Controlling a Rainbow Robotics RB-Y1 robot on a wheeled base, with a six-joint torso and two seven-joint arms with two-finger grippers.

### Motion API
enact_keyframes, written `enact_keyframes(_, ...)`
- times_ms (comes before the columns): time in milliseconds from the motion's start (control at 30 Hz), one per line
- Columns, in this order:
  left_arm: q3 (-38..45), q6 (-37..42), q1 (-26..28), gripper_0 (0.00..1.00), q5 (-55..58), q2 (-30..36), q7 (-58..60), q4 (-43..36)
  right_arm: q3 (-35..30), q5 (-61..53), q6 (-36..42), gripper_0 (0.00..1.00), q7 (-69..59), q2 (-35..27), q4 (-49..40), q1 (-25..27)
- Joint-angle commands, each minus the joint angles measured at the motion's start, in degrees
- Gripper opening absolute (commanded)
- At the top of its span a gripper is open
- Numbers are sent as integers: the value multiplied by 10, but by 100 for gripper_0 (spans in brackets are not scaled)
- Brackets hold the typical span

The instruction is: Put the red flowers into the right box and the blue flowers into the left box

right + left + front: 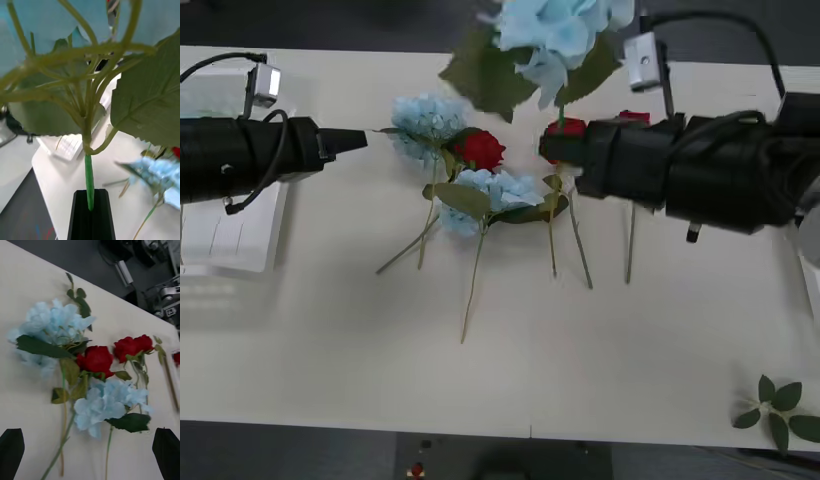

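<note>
My right gripper (558, 148) (90, 200) is shut on the thin green stem of a blue flower (560, 30), holding it upright high above the table, and its leaves (146, 108) loom close in the right wrist view. Two more blue flowers (425, 118) (490, 190) lie mid-table among red flowers (480, 150) (568, 127) (632, 117). My left gripper (355, 140) (89, 453) hovers open just left of that pile, facing a blue flower (56, 320), a red flower (96, 359) and another blue flower (105, 405). The left box (230, 240) lies under my left arm. An edge of the right box (810, 265) shows far right.
A loose green leaf sprig (780, 405) lies at the table's front right corner. Long stems (472, 285) trail from the pile toward the front edge. Bare tabletop stretches across the front of the table (380, 380).
</note>
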Motion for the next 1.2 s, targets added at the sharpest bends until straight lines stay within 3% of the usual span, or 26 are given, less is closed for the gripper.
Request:
enact_keyframes(33, 10, 5, -16, 100, 88, -2, -77, -38, 44, 28, -18, 0, 31, 1, -8, -51)
enact_keyframes(167, 13, 35, -16, 100, 146, -11, -133, -38, 76, 28, -18, 0, 30, 22, 9, -91)
enact_keyframes(533, 64, 226, -18, 100, 211, -36, -283, 19, 126, 16, -18, 0, 17, 76, 87, -198)
enact_keyframes(1200, -1, 204, -65, 100, 217, -135, -364, 19, 129, 10, -26, 0, 7, 151, 151, -231)
